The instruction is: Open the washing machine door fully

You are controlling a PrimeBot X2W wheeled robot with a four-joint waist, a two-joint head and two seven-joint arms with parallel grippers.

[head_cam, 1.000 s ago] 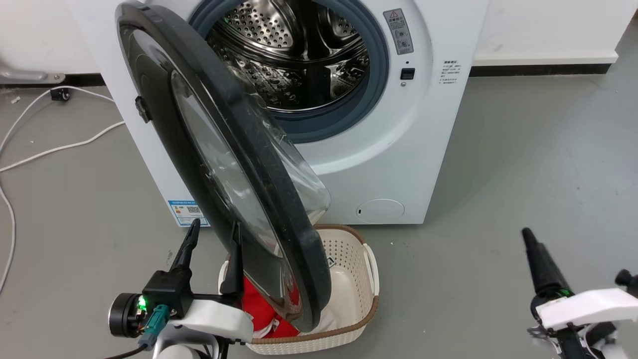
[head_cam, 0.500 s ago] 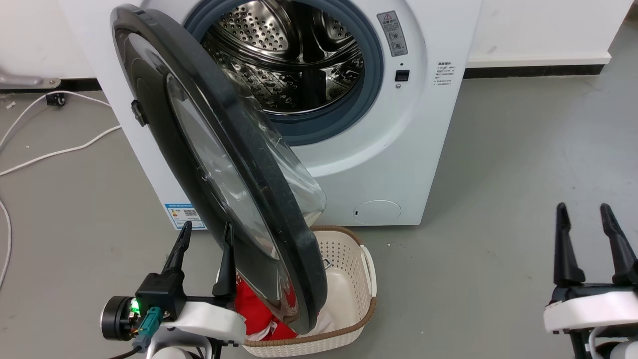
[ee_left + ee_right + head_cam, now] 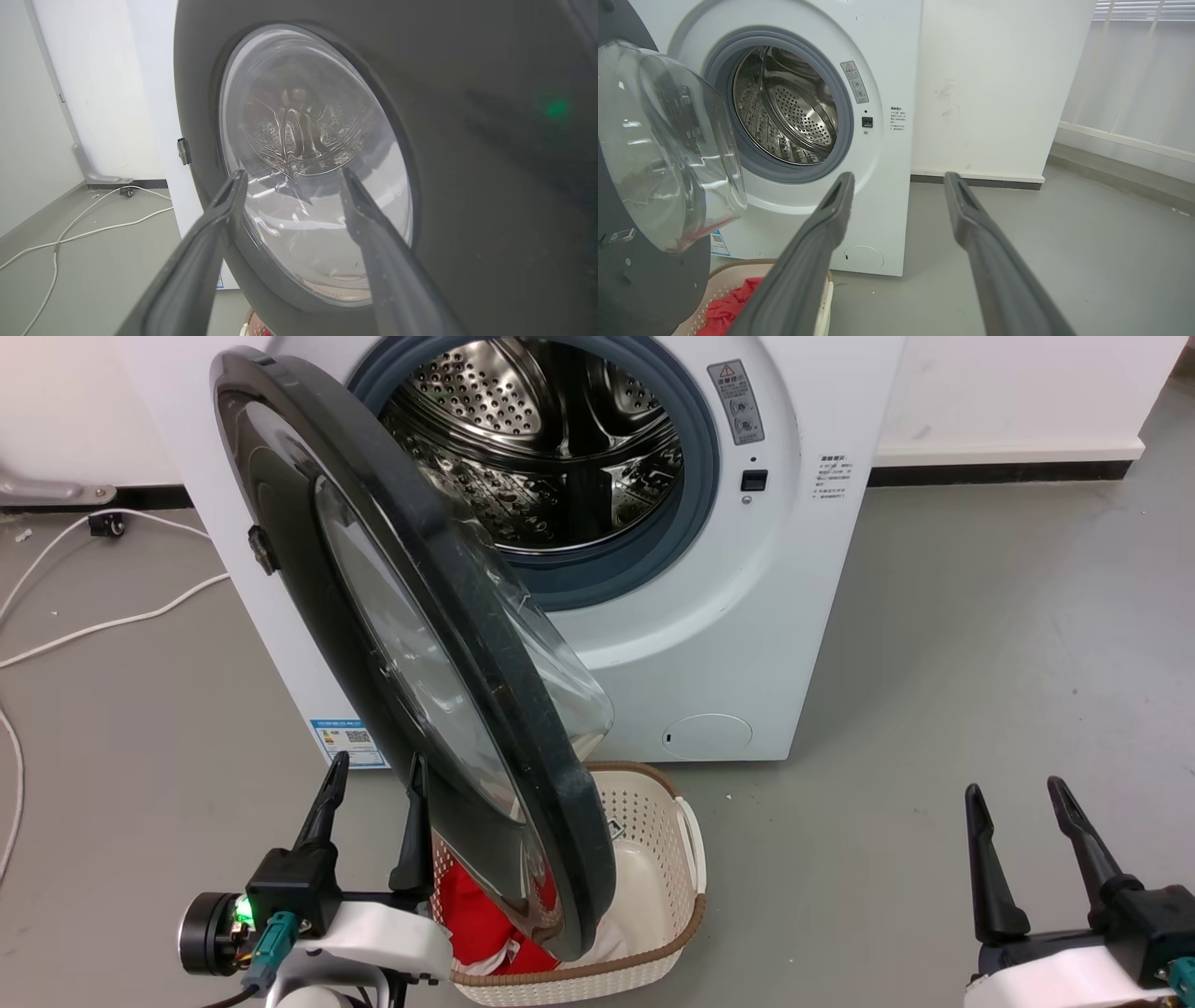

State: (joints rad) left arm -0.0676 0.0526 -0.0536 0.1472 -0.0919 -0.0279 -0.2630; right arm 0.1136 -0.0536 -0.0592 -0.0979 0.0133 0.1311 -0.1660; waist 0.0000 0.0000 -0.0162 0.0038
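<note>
The white washing machine (image 3: 747,616) stands ahead with its steel drum (image 3: 541,439) exposed. The washing machine door (image 3: 485,644), black with a bulging clear glass bowl, hangs from the left side and is swung out toward me, nearly edge-on. My left gripper (image 3: 377,762) is open, low beside the door's outer face. In the left wrist view, the left gripper (image 3: 293,171) points at the door (image 3: 467,186) and its glass; I cannot tell if they touch. My right gripper (image 3: 1014,786) is open over bare floor, well right of the machine. The right gripper (image 3: 899,175) faces the machine (image 3: 887,70).
A white perforated laundry basket (image 3: 686,859) holding red cloth (image 3: 476,915) sits on the floor under the door's lower edge. A white cable (image 3: 112,616) trails across the floor at the left. Open grey floor lies to the right of the machine.
My right gripper turned to point its fingers forward and rose a little. The left gripper has slid left a little. The door's angle looks unchanged.
</note>
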